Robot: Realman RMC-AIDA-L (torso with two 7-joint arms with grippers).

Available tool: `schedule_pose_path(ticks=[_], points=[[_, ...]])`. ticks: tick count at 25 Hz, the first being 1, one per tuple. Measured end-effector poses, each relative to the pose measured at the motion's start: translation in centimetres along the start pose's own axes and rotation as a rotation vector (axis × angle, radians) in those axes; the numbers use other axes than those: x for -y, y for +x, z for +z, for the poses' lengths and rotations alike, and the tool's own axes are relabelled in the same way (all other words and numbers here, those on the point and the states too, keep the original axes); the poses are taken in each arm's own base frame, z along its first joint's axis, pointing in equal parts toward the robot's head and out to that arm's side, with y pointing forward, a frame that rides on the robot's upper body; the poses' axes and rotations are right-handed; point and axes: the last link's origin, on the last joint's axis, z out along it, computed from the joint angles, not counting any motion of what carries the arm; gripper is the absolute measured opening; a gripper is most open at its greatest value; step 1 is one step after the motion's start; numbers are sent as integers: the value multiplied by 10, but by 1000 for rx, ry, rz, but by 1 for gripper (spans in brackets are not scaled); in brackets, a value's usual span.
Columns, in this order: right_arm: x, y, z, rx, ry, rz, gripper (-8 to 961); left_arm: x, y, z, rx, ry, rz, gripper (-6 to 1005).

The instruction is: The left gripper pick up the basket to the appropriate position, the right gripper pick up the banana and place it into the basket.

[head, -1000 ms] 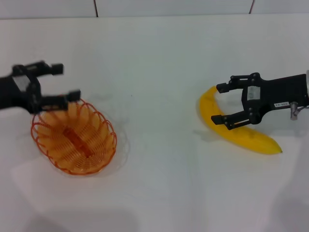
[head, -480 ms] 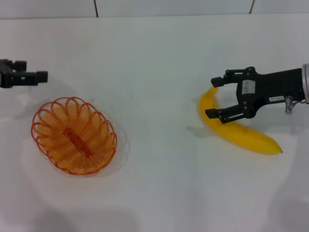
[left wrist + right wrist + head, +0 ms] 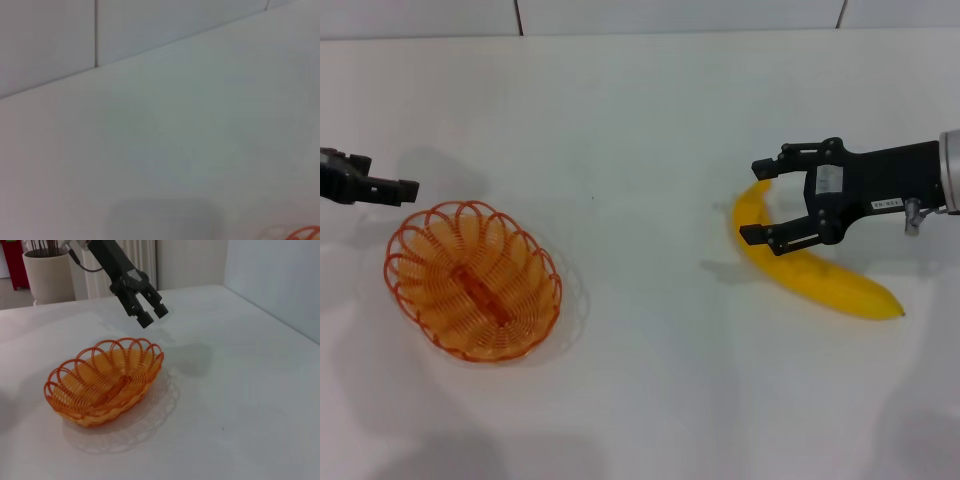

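The orange wire basket (image 3: 472,280) stands on the white table at the left; it also shows in the right wrist view (image 3: 105,382), and a bit of its rim in the left wrist view (image 3: 300,233). My left gripper (image 3: 398,188) hovers just beyond the basket's far left rim, apart from it. In the right wrist view the left gripper (image 3: 151,314) is open and holds nothing. The yellow banana (image 3: 825,282) lies on the table at the right. My right gripper (image 3: 758,200) is open, its fingers hovering above the banana's upper end, not closed on it.
The white table (image 3: 640,380) runs back to a tiled wall (image 3: 670,15). In the right wrist view a beige pot (image 3: 47,270) and a curtain stand beyond the table's far side.
My left gripper has moved away from the basket's rim, drawn back to the left and stayed open. The basket has stayed put. My right gripper has shifted slightly left over the banana, still open.
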Motion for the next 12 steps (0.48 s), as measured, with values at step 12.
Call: schedule_pose_path(ticks=[12], points=[[0, -1, 1, -1, -2, -4, 904, -15, 7, 23, 58, -14, 68, 819]])
